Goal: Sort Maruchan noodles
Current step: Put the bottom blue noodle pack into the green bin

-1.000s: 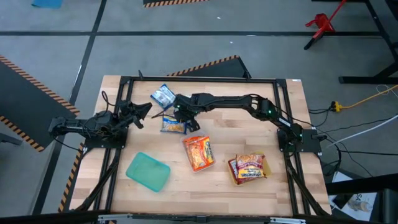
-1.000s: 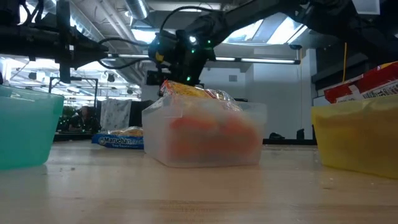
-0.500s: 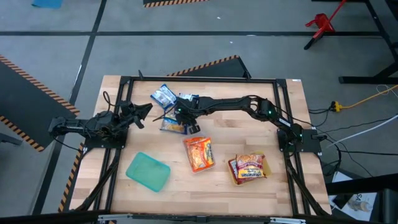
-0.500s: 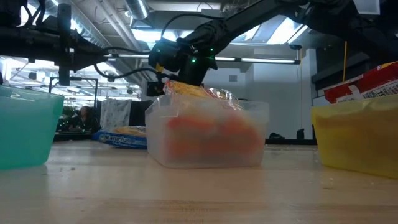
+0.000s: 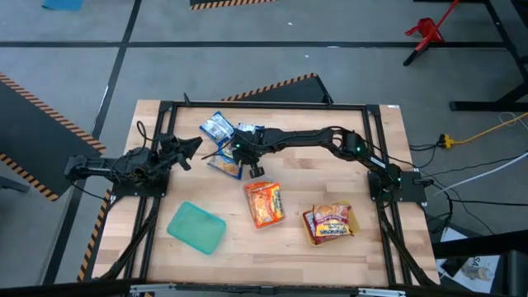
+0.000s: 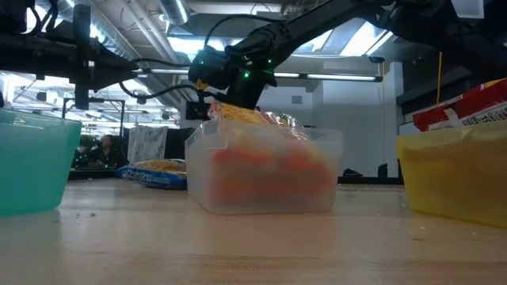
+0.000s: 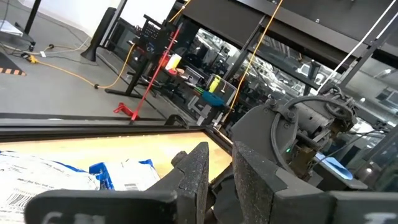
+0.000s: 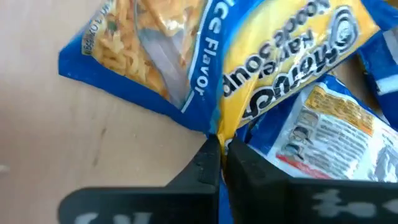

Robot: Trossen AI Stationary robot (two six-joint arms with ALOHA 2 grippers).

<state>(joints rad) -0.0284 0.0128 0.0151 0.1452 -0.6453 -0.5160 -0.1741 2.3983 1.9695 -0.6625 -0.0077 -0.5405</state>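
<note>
Three blue Maruchan noodle packets lie at the table's far middle: one (image 5: pixel 216 125) flat, one (image 5: pixel 248 131) beside my right arm, and a blue-yellow one (image 5: pixel 223 162) with my right gripper (image 8: pixel 219 151) shut on it. Orange packets fill a clear tray (image 5: pixel 262 203), and red ones fill a yellow tray (image 5: pixel 328 223). A teal tray (image 5: pixel 196 227) sits near left. My left gripper (image 5: pixel 186 148) waits at the left, level, open by a narrow gap and holding nothing. In the low view the clear tray (image 6: pixel 261 170) hides my right fingertips. My right gripper pinches the blue-yellow packet's edge (image 8: pixel 216 129) on its right-hand side between its two fingertips (image 8: pixel 208 163). It slants down from the table's right. The wrapper is creased and bunched at the pinch. The rest of the packet (image 6: pixel 154 172) lies on the table.
A packet lying printed back up (image 8: pixel 323 124) is right beside the held one. The black frame rails (image 5: pixel 264 106) run around the tabletop. Bare wood (image 5: pixel 272 256) shows along the near edge, between and in front of the trays.
My right gripper has shut on the blue-yellow packet's edge, sinking slightly onto it. The packet has slid and turned a little toward the table's left, and its wrapper is bunched at the pinch.
</note>
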